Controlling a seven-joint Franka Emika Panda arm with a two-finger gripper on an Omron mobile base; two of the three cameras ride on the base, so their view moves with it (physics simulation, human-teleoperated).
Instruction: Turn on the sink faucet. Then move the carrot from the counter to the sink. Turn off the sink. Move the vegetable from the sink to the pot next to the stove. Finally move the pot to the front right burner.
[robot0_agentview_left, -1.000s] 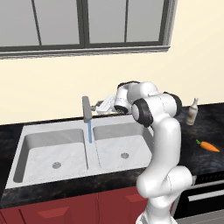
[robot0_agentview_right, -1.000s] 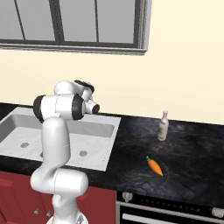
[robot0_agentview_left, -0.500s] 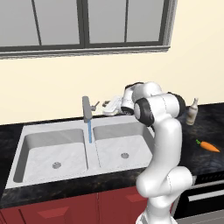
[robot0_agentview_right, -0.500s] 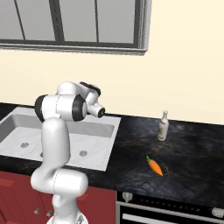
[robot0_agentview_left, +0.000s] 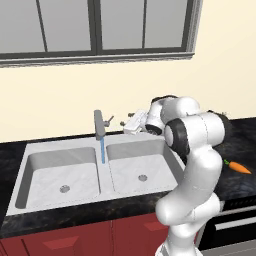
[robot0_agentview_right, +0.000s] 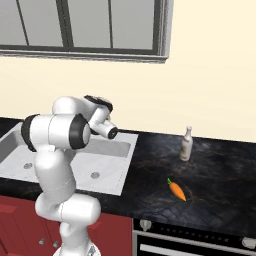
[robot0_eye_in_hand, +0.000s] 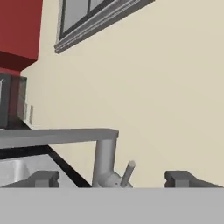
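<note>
While water runs in a thin blue stream (robot0_agentview_left: 103, 150) from the sink faucet (robot0_agentview_left: 99, 125) onto the divider of the sink (robot0_agentview_left: 60, 170), the faucet's small lever (robot0_eye_in_hand: 128, 171) stands ahead of the gripper (robot0_agentview_left: 131, 120), between the fingertips (robot0_eye_in_hand: 43, 178) and apart from both. Gripper fingers are spread wide, nothing between them. Carrot (robot0_agentview_right: 176, 189) lies on the counter (robot0_agentview_right: 225, 170), well off to the arm's right. A pale bottle (robot0_agentview_right: 186, 143) stands behind the carrot, near the wall.

Matt grey metal sink faucet (robot0_agentview_left: 99, 124), smooth pale grey sink (robot0_agentview_left: 60, 172), glossy black marbled stone counter (robot0_agentview_right: 220, 175)
</note>
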